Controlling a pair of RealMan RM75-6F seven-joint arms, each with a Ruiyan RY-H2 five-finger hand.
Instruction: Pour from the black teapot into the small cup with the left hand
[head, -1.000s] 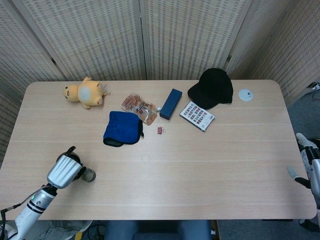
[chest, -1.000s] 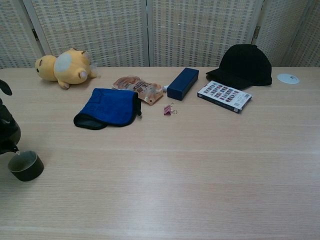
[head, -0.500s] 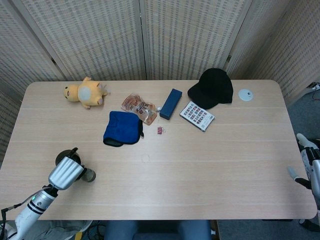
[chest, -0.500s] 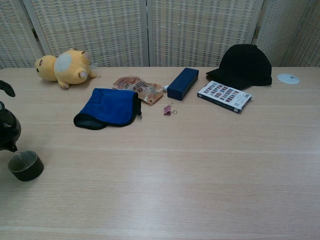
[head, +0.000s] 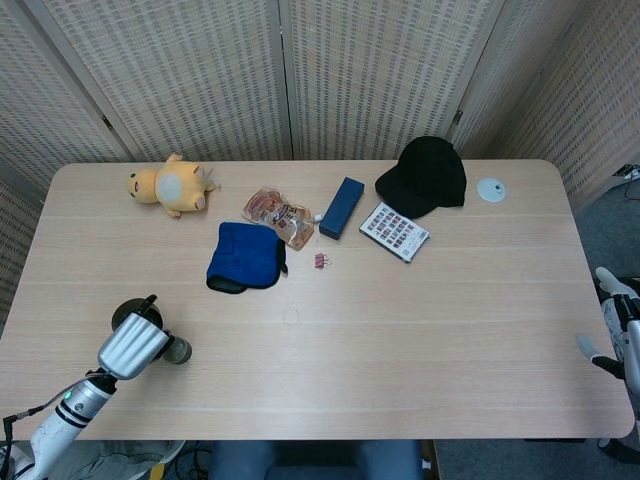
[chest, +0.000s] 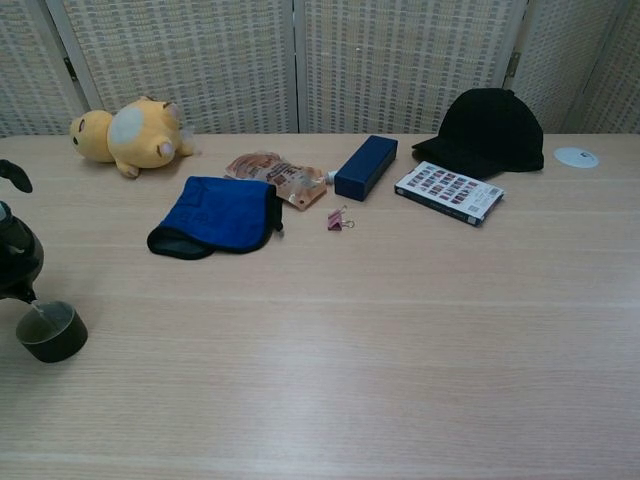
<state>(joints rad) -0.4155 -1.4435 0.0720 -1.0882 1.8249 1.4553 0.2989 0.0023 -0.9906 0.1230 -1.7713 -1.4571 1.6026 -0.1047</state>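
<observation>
The black teapot (chest: 15, 262) hangs at the left edge of the chest view, tipped so its spout reaches the rim of the small dark cup (chest: 50, 332) on the table. In the head view my left hand (head: 131, 344) holds the teapot (head: 128, 311) near the table's front left corner; the silver wrist hides most of the fingers and the pot. Just right of that hand stands the cup (head: 178, 351). My right hand (head: 615, 325) hovers off the table's right edge, fingers apart and holding nothing.
Behind the cup lies a folded blue cloth (chest: 215, 215). Further back are a yellow plush toy (chest: 120, 130), a snack packet (chest: 278, 175), a pink clip (chest: 337, 219), a blue box (chest: 365, 166), a card booklet (chest: 449, 191), a black cap (chest: 490, 130) and a white disc (chest: 576, 157).
My left arm has slid slightly toward the front edge, with the teapot still tipped over the cup. The right hand has barely moved.
</observation>
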